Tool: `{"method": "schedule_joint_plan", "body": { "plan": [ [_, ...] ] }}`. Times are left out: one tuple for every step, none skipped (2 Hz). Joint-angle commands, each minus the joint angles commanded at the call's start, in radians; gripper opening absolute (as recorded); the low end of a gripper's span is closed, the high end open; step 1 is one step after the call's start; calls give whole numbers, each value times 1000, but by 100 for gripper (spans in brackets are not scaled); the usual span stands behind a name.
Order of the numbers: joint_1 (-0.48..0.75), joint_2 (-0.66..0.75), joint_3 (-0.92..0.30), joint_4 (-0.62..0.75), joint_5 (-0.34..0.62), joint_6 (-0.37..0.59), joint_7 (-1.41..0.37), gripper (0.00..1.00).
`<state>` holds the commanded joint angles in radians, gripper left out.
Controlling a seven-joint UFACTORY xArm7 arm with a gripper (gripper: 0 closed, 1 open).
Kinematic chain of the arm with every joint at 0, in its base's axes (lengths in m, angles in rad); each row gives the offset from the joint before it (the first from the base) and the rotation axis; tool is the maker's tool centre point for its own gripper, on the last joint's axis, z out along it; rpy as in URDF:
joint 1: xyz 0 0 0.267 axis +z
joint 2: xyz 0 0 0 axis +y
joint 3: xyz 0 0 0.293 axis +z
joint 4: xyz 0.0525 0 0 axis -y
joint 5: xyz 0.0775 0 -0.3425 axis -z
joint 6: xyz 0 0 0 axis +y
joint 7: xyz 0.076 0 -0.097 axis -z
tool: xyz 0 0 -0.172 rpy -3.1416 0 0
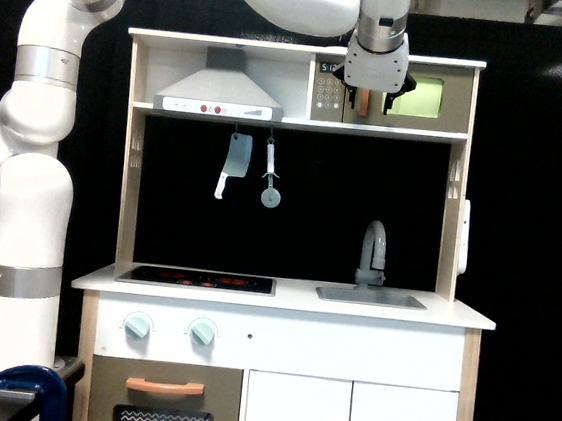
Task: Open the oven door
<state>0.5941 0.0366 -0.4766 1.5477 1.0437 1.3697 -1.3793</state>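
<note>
1. A toy kitchen [282,296] is seen head-on against a black backdrop, with a white arm [28,174] rising at the exterior view's left and arching across the top.

2. The oven door [414,97] is found in the upper shelf, at the exterior view's right end, beside a keypad panel [328,90]. It is grey-brown with a lime-green window [419,96].

3. The door is seen shut, flat in its frame and facing the camera. Its long axis runs horizontally (the window is likewise wider than tall).

4. The orange handle [363,101] is set at the door's edge nearest the keypad, and its long axis runs vertically. Only its lower part is seen below the gripper body.

5. The gripper [375,98] is pointed downward in front of the door's handle side, with its body overlapping the top of the door. One dark finger [401,90] is seen against the window. The jaws are parted, not closed on the handle.

6. In the upper shelf's left part a range hood [219,93] is mounted, and a cleaver [233,162] and a pizza cutter [270,177] are hung below it.

7. On the counter a hob [196,279], a sink [370,297] and a grey tap [373,250] are seen.

8. Lower down, two knobs [169,329], a larger door [164,399] with a horizontal orange handle, and white cupboards [350,419] are visible.
</note>
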Motion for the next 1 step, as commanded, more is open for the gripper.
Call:
{"method": "schedule_joint_plan", "body": {
  "plan": [
    [-7,-17,28,1,-12,-10,25,100]
  ]
}}
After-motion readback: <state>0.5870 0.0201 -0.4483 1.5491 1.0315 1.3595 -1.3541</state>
